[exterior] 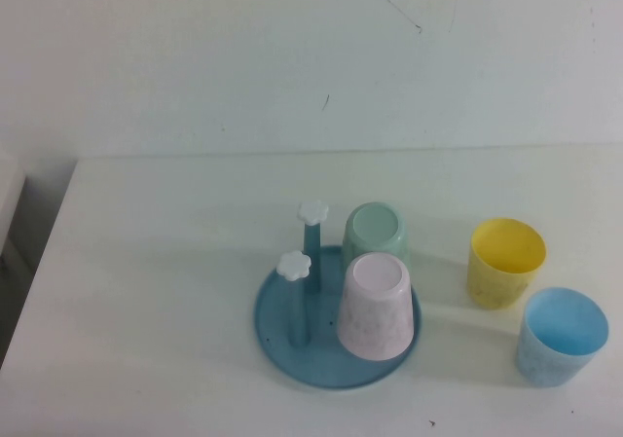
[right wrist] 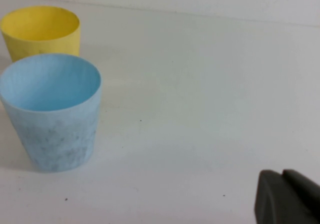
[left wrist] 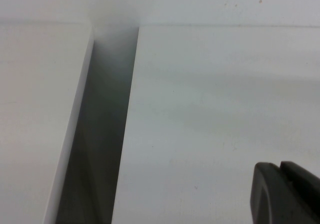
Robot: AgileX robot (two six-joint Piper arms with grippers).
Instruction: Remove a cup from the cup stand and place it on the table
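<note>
The sky-blue speckled cup (exterior: 562,337) stands upright, mouth up, on the white table (exterior: 146,262) at the front right, apart from the cup stand (exterior: 277,335). It also shows in the right wrist view (right wrist: 52,112). The round blue stand holds an upside-down mint-green cup (exterior: 375,235) and an upside-down pink cup (exterior: 376,306); two flower-topped pegs (exterior: 293,265) are bare. Neither arm shows in the high view. My right gripper (right wrist: 282,173) is shut and empty, to the side of the blue cup. My left gripper (left wrist: 280,165) is shut and empty over bare table (left wrist: 225,109).
A yellow cup (exterior: 505,262) stands upright just behind the blue cup, also in the right wrist view (right wrist: 42,32). The table's left edge meets a dark gap (left wrist: 100,134) beside another white surface. A white wall rises behind the table.
</note>
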